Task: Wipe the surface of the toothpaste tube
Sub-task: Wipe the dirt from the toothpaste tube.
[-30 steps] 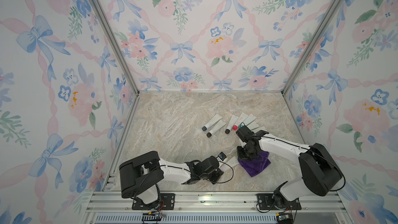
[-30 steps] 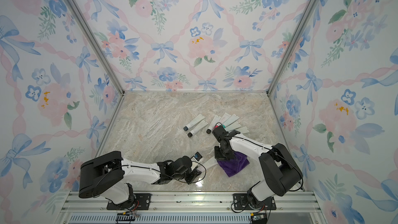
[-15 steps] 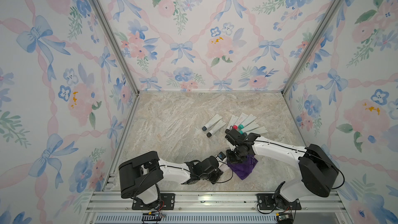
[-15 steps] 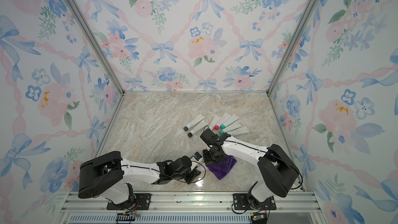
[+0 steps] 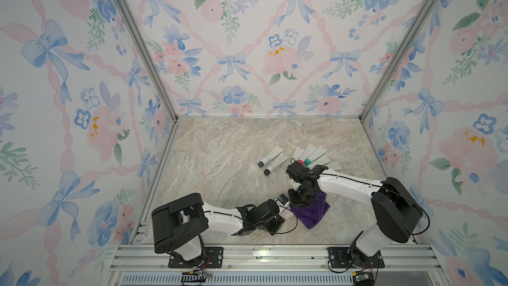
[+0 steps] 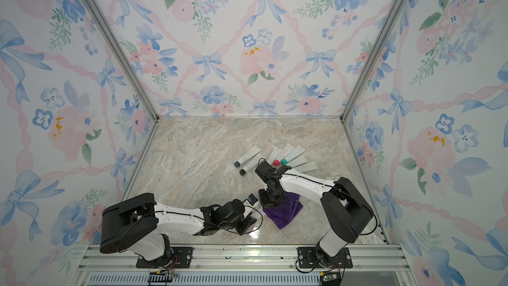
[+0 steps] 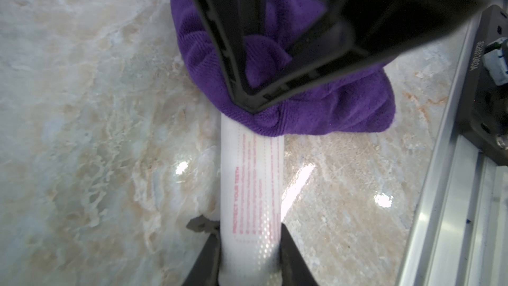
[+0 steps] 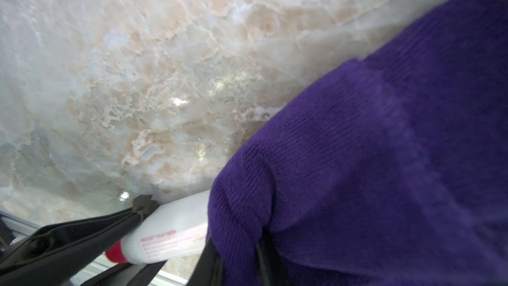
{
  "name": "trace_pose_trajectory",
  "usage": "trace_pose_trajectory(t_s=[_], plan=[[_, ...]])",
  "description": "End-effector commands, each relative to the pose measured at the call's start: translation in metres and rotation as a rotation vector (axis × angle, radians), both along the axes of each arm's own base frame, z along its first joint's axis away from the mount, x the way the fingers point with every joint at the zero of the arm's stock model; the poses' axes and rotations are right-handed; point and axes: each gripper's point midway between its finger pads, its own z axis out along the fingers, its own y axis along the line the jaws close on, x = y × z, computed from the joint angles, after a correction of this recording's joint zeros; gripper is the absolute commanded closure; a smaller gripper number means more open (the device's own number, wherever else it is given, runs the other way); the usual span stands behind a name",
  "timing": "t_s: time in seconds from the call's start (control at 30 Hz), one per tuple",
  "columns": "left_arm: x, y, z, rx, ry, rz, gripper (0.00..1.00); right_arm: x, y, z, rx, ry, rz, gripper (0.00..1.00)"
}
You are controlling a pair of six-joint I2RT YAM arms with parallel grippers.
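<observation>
Wiping: L gripper (image 7: 248,240) clamped on toothpaste tube (image 7: 251,174), R gripper (image 7: 251,107) pinching purple cloth (image 7: 330,111) over tube's right end; drag left w/ light, even pressure.

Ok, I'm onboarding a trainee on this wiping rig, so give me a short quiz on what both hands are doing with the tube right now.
1. True or false: the left hand is shut on the toothpaste tube.
2. The cap of that tube is: A red, B green, C blue.
3. Fill in: the right hand grips a purple ____ that lies over the tube's end away from the cap.

Key: 1 true. 2 A. 3 cloth.
</observation>
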Motion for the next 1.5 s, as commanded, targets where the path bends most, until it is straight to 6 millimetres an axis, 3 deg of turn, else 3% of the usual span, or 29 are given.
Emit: trace_pose_trajectory(t_s=[0.0, 0.2, 0.3, 0.47, 0.53, 0.7, 0.87, 1.07, 1.17, 1.3, 1.47], plan=[[0.000, 0.013, -0.013, 0.059, 0.009, 0.014, 0.70, -0.002, -0.076, -0.030, -0.385, -0.005, 0.038, 0.80], [-0.001, 0.013, -0.014, 0.062, 0.011, 0.013, 0.70, 0.002, -0.086, -0.033, -0.413, -0.009, 0.022, 0.80], [0.000, 0.013, -0.013, 0.058, 0.009, 0.014, 0.70, 0.002, -0.081, -0.031, -0.365, -0.008, 0.006, 0.80], [0.000, 0.013, -0.012, 0.057, 0.007, 0.016, 0.70, -0.014, -0.029, -0.029, -0.059, 0.062, -0.031, 0.80], [0.000, 0.013, -0.013, 0.058, 0.008, 0.015, 0.69, -0.020, -0.005, -0.014, 0.055, 0.060, -0.023, 0.80], [0.000, 0.012, -0.013, 0.060, 0.009, 0.013, 0.70, -0.037, 0.024, 0.004, 0.159, 0.081, 0.022, 0.80], [0.000, 0.013, -0.013, 0.060, 0.007, 0.016, 0.69, -0.038, 0.003, -0.010, 0.091, 0.097, -0.001, 0.80], [0.000, 0.013, -0.012, 0.058, 0.006, 0.015, 0.70, -0.008, -0.060, -0.022, -0.167, 0.032, -0.048, 0.80], [0.000, 0.013, -0.012, 0.057, 0.004, 0.016, 0.69, 0.004, -0.076, -0.020, -0.245, -0.004, -0.053, 0.80], [0.000, 0.013, -0.013, 0.060, 0.005, 0.014, 0.69, 0.006, -0.074, -0.026, -0.239, 0.011, -0.051, 0.80], [0.000, 0.012, -0.012, 0.058, 0.005, 0.014, 0.70, -0.006, -0.037, -0.025, -0.102, 0.043, -0.020, 0.80]])
